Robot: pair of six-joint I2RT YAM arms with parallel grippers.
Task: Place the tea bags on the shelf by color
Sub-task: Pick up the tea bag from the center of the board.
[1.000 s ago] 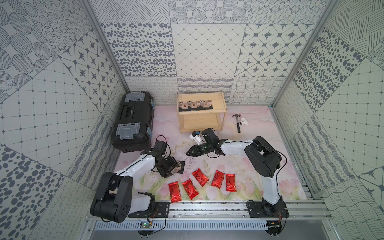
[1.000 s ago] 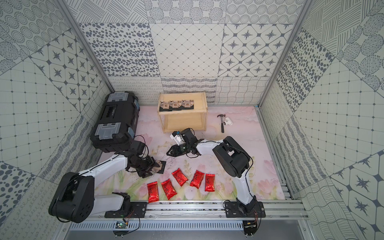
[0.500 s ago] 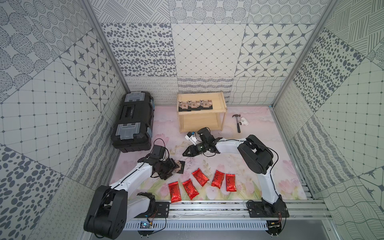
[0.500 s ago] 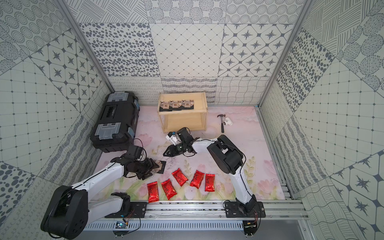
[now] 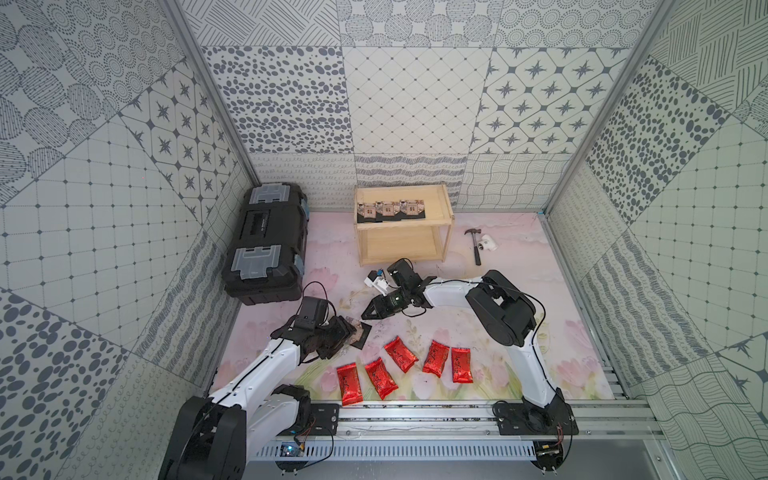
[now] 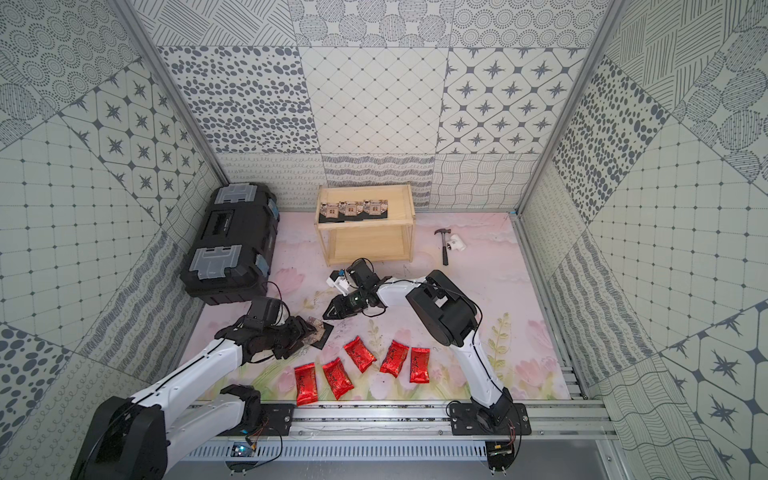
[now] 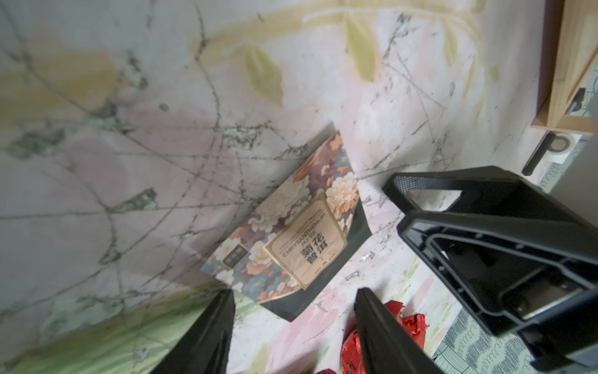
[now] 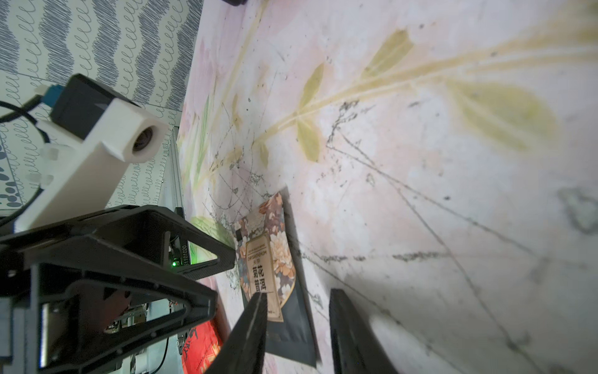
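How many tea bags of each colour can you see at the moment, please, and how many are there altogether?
Red tea bags: 5, all on the table
Black tea bags: 4, with 3 on top of the shelf and 1 on the table
Total: 9
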